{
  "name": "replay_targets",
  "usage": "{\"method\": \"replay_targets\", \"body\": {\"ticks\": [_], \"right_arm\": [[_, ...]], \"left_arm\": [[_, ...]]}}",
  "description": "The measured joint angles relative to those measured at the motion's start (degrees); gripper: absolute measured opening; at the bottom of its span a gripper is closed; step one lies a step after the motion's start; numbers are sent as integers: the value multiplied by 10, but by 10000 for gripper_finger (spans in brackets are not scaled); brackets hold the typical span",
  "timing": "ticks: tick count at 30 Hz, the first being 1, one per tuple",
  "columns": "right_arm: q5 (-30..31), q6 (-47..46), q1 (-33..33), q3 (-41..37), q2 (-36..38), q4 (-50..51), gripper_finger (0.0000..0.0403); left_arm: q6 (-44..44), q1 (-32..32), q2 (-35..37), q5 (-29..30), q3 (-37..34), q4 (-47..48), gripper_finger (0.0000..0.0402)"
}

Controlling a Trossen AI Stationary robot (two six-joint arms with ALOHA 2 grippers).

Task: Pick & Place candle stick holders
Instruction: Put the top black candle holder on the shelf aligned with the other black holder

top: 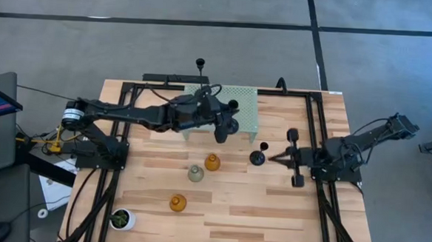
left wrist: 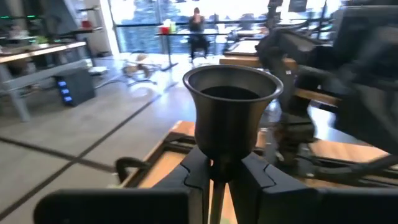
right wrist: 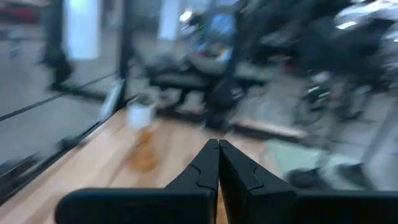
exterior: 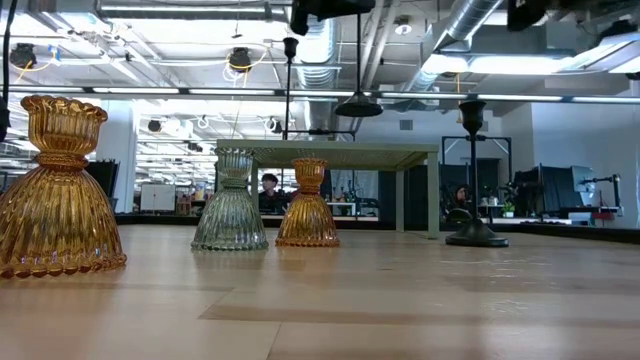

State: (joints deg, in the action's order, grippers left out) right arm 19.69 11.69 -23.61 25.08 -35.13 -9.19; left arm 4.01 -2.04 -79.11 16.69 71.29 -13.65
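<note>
My left gripper [top: 227, 121] is over the pale green perforated stand [top: 235, 111] and is shut on a black candle stick holder [exterior: 358, 100]. A second black holder [exterior: 289, 90] stands by its base on the stand top. A third black holder [top: 258, 157] stands on the table. My right gripper [top: 276, 158] is shut and empty, level, just to the right of that third holder. Two amber holders [top: 212, 162] [top: 177, 203] and a pale grey one [top: 195, 173] stand on the table's middle. My left gripper pinches the black holder's thin stem [left wrist: 217, 171] between its two fingers, just below the cup [left wrist: 229, 106]. The fingers lie across the stem. The holder hangs upright, and its round base [exterior: 358, 106] is clear above the stand top [exterior: 340, 150].
A small white pot with a green plant [top: 122, 220] stands at the table's near left corner. Black frame rails [top: 313, 141] run along the table's left, right and far sides. Bare wood [top: 270, 213] lies at the near right.
</note>
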Motion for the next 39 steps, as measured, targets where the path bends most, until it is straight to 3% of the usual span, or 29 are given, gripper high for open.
{"method": "replay_targets", "body": {"ticks": [5,14,20,26,32,39], "right_arm": [[0,22,55,0,-40,-50,25],[-2,-26,143,0,-179,-205,165],[-27,-38,174,0,-252,-306,216],[-61,-47,202,1,-318,-383,222],[-96,-62,220,50,-383,-380,206],[-95,-53,222,100,-431,-380,162]], "left_arm": [[-5,12,0,-35,0,5,34],[-4,34,0,-38,0,7,34],[-4,37,0,-38,0,8,37],[-4,37,0,-49,0,8,37],[-4,37,0,-50,0,8,34],[-4,37,0,-50,0,12,42]]}}
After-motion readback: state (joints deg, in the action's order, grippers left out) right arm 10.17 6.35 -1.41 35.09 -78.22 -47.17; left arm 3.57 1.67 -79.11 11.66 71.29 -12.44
